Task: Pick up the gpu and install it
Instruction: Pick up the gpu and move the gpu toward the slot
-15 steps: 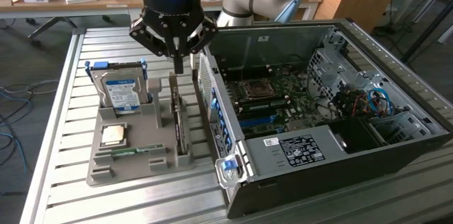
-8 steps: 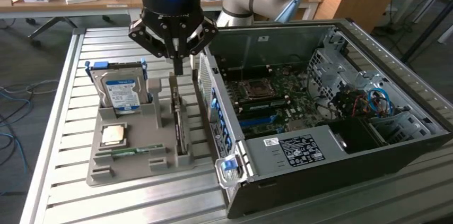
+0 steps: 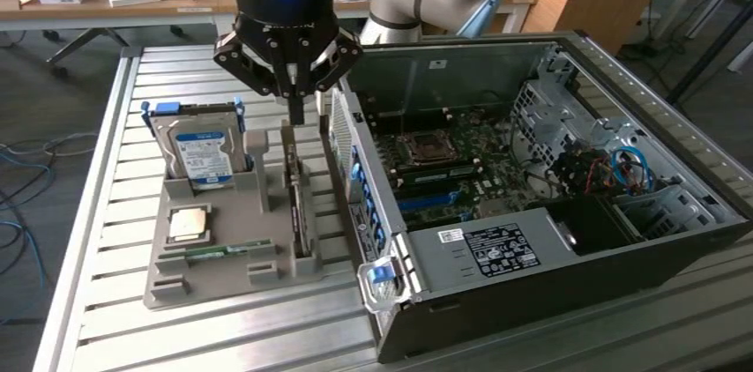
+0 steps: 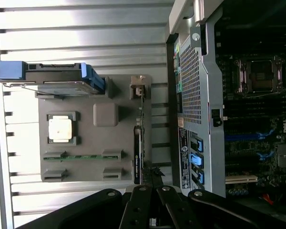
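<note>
The gpu [image 3: 298, 213] is a thin black card standing on edge in a slot of the grey holder [image 3: 224, 282], on the side nearest the computer case. In the wrist view the gpu [image 4: 137, 155] appears as a narrow dark strip. My gripper [image 3: 296, 116] hangs above the near half of that slot, clear of the card, fingers together and holding nothing. Its fingers [image 4: 142, 202] converge over the holder [image 4: 88, 143] beside the card's end.
The open computer case [image 3: 588, 240] lies at the exterior view's right with its motherboard [image 3: 453, 160] exposed. The holder also carries a silver hard drive [image 3: 206, 150], a CPU [image 3: 189, 224] and a green RAM stick [image 3: 218, 253]. A slatted metal table [image 3: 83, 213] lies underneath.
</note>
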Action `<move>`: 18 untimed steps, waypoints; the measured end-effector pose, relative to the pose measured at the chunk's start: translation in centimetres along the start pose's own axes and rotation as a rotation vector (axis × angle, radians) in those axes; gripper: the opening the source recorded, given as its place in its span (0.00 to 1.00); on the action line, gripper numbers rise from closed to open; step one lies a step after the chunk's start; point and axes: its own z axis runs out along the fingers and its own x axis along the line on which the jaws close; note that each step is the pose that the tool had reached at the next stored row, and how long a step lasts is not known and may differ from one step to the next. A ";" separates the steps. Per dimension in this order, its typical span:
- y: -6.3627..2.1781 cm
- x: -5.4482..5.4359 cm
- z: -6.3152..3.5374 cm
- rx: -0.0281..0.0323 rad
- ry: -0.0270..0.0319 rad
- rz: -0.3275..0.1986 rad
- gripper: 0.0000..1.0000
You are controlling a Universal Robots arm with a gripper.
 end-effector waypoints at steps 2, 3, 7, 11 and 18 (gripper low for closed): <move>0.00 0.0 0.00 0.0000 0.0000 0.000 0.11; 0.00 0.0 0.00 0.0000 0.0000 0.000 0.11; 0.00 0.0 0.00 0.0000 0.0000 0.000 0.29; 0.00 0.0 0.00 0.0000 0.0000 0.000 0.41; 0.00 0.0 0.05 -0.0001 0.0000 0.000 0.53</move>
